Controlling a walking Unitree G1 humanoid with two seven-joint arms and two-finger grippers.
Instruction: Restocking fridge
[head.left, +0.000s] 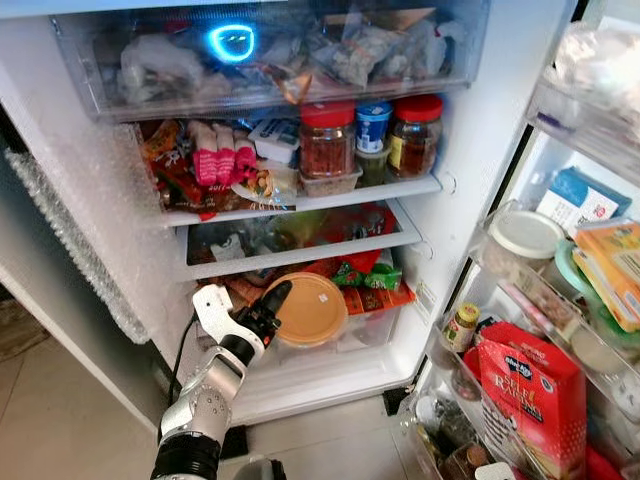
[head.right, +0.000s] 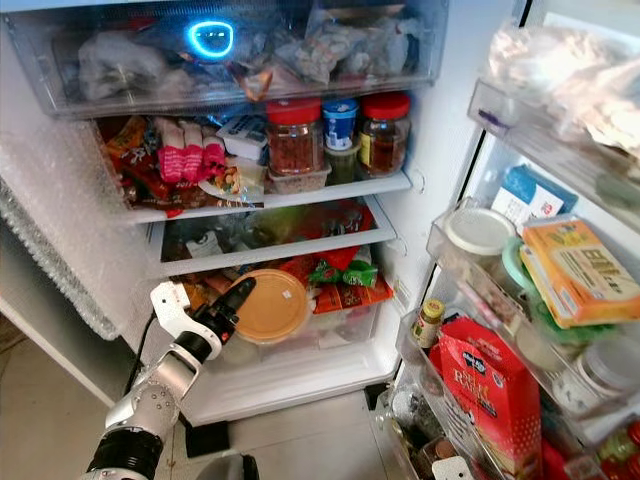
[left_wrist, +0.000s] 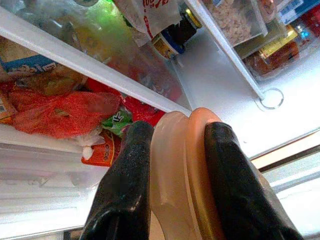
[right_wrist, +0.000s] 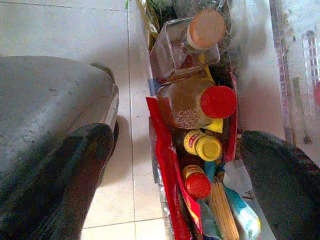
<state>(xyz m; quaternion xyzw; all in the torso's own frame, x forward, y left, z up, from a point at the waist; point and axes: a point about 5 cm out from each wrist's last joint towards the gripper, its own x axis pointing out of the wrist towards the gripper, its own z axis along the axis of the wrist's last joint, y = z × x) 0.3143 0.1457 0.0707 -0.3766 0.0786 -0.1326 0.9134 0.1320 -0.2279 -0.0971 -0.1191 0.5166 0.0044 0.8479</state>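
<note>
Open fridge (head.left: 450, 190), left gripper (head.left: 268, 312) clamping a round tan-lidded container (head.left: 312, 310) at its nine o'clock edge, apparently over the bottom drawer (head.left: 360, 335), right gripper (right_wrist: 175, 165) spread wide.

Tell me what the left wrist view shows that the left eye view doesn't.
Left wrist only: both black fingers pinching the round tan lidded plastic container by its rim. Left eye: the red-lidded glass jars on the upper shelf and the red cardboard box in the door. Shared: the left end effector holding that container at the lower shelf.

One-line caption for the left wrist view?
Left tool grips a tan-lidded round container on edge before the fridge's lower shelf.
</note>
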